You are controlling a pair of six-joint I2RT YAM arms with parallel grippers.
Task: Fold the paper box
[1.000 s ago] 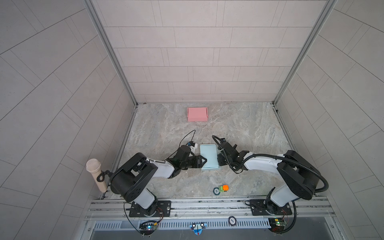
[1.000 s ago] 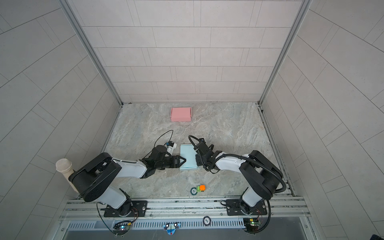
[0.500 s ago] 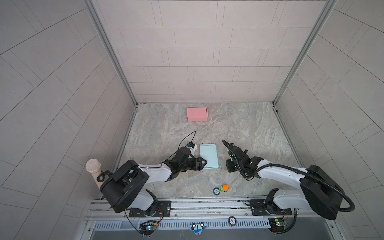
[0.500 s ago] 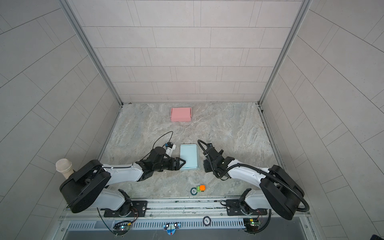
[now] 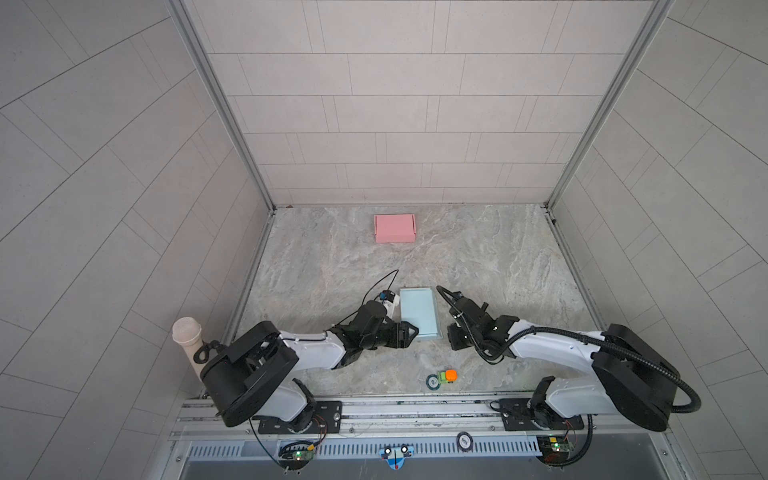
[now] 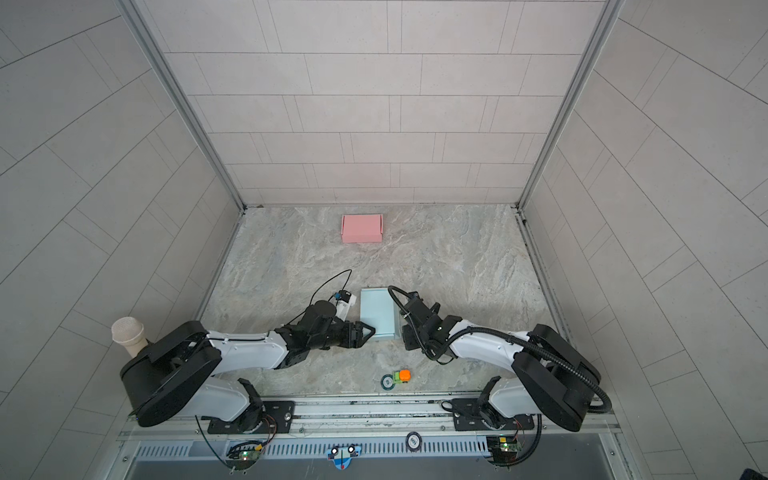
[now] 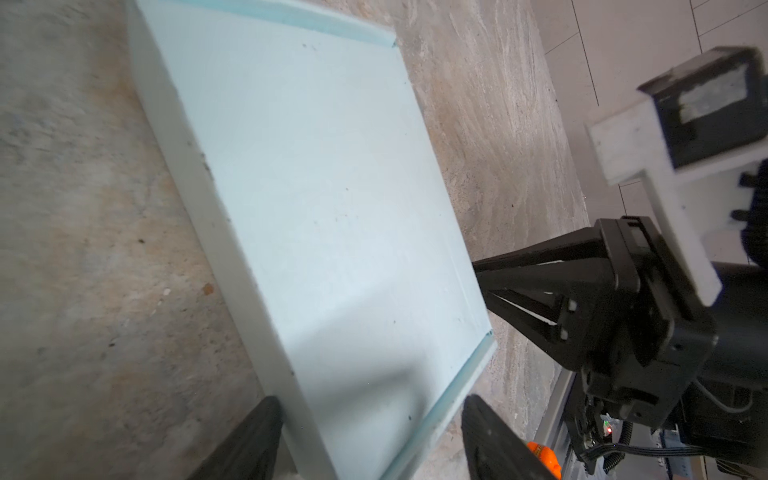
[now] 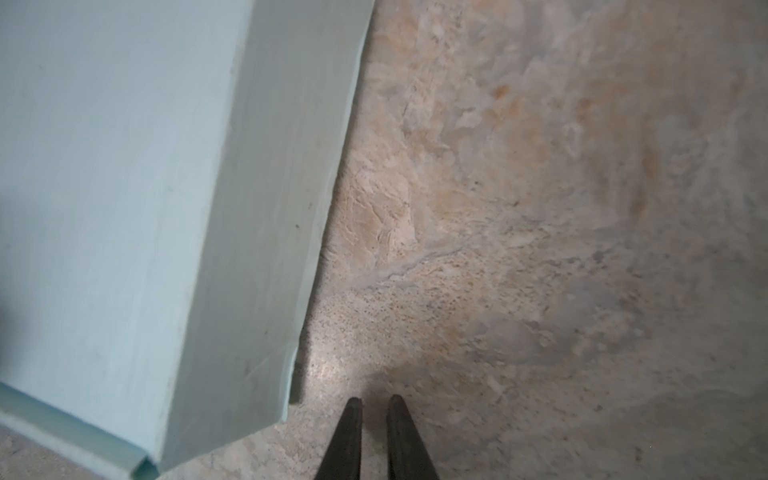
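The light blue paper box (image 5: 419, 311) (image 6: 377, 313) lies flat and closed on the marble table near the front middle. My left gripper (image 5: 411, 332) (image 6: 369, 332) is at its near left corner. In the left wrist view it (image 7: 368, 409) stands open, with the box's (image 7: 311, 187) near end between the fingers and a gap at one finger. My right gripper (image 5: 448, 334) (image 6: 404, 334) sits low beside the box's near right corner. In the right wrist view it (image 8: 374, 401) is shut on nothing, just off the box's (image 8: 124, 187) side wall. Its tips (image 7: 478, 268) are just clear of the box's right edge.
A pink folded box (image 5: 395, 228) (image 6: 361, 228) rests near the back wall. A small orange and green toy (image 5: 448, 375) with a dark ring (image 5: 433, 381) lies near the front edge. A paper cup (image 5: 188, 336) stands at the left wall. Tiled walls enclose three sides.
My right gripper has drawn back from the box's right side towards the front, to its near right corner. My left gripper's jaws have widened around the box's near end.
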